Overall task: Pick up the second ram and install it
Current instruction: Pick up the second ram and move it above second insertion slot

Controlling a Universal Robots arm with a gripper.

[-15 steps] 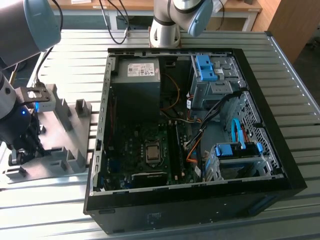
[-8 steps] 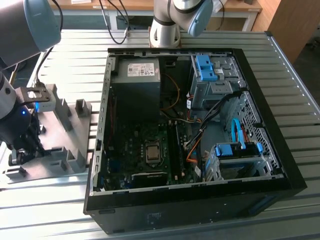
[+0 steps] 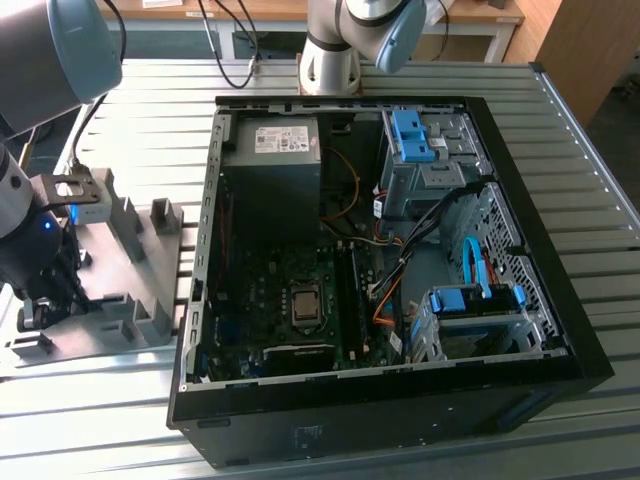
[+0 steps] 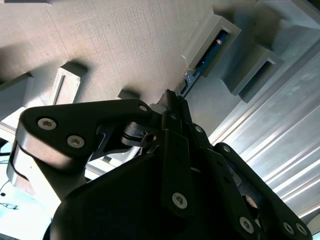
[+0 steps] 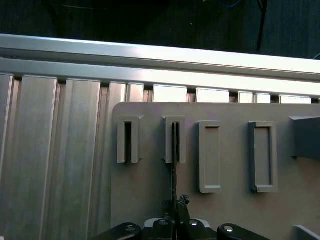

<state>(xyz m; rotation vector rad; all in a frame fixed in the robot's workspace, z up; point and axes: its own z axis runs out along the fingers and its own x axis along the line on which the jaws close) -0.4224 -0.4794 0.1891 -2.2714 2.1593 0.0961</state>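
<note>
Open PC case (image 3: 350, 435) is seen beside the grey tray (image 3: 105, 265), to the exterior view's right. Gripper (image 5: 178, 204) is held low over the tray – clamped on the second ram (image 5: 175, 145), which is stood edge-up in a tray slot.

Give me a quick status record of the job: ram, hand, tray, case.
ram: second ram stands on edge in a slot of the grey tray, not in the case
hand: hand at the ram's near end, in line with it; grip cannot be judged
tray: on the slatted table, at the exterior view's left of the case
case: computer case lies open, motherboard exposed
install: not yet done
</note>
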